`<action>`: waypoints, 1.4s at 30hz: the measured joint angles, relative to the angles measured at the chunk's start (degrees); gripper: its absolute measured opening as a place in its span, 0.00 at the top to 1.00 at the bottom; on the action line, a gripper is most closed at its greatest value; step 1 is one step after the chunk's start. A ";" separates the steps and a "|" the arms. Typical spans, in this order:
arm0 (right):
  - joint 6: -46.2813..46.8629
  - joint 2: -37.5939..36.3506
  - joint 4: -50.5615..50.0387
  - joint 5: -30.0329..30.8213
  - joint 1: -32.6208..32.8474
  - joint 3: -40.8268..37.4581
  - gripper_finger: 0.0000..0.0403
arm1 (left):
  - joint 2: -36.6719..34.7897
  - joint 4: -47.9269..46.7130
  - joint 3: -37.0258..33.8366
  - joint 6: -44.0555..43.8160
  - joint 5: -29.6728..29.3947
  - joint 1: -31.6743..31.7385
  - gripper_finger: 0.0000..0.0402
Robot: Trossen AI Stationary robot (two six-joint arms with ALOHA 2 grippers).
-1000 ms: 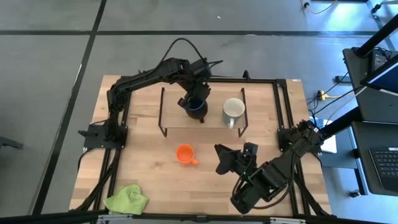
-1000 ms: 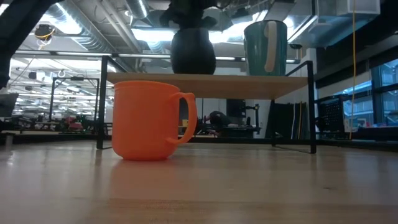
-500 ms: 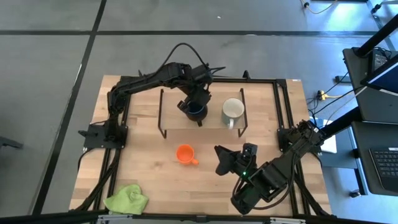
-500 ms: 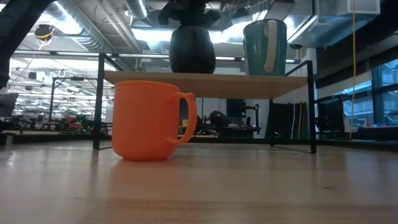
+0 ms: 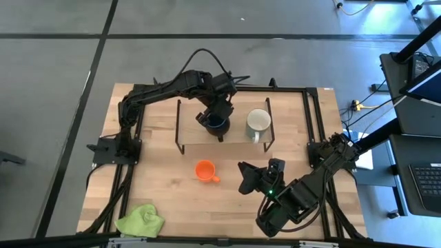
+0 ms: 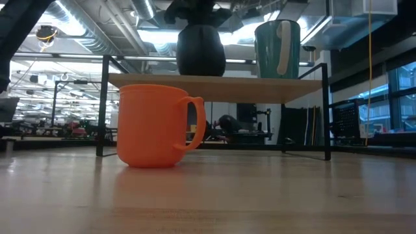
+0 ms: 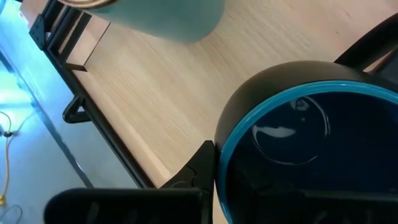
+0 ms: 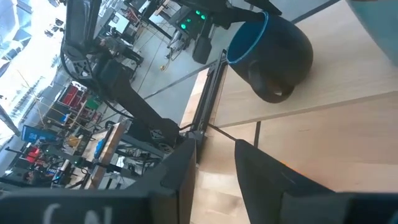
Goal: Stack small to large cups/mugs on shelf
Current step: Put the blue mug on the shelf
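The dark blue mug [image 5: 216, 125] stands on its base on the light-wood shelf [image 5: 196, 131], beside the white mug [image 5: 258, 122], which also stands there. My left gripper [image 5: 219, 112] is over the blue mug, shut on its rim. The small orange mug [image 5: 204, 170] stands upright on the tabletop in front of the shelf, and is large in the low view [image 6: 159, 127]. My right gripper [image 5: 247, 176] is open and empty, to the right of the orange mug. My left gripper comes at the dark blue mug from above, at its teal rim [image 7: 219, 163]. One finger [image 7: 198, 169] lies against the outside of the wall. The other is hidden by the mug. The mug stands upright with its base on the shelf board [image 6: 214, 88].
A lime-green cloth [image 5: 141, 220] lies at the table's near left corner. The shelf's black wire legs [image 6: 102, 107] stand behind the orange mug. There is free board on the shelf to the left of the blue mug [image 5: 189, 114].
My left arm has shifted slightly over the dark blue mug, which stays upright on the shelf. My right arm and the orange mug have kept still.
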 joint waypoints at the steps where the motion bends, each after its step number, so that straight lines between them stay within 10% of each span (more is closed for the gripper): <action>1: -0.01 0.00 -0.07 0.00 0.00 0.00 0.72 | 0.00 0.04 0.00 -0.01 -0.02 0.00 0.97; 42: -0.34 0.02 -1.35 1.75 0.00 0.00 0.72 | 1.22 5.81 -3.79 -6.21 0.86 0.69 0.78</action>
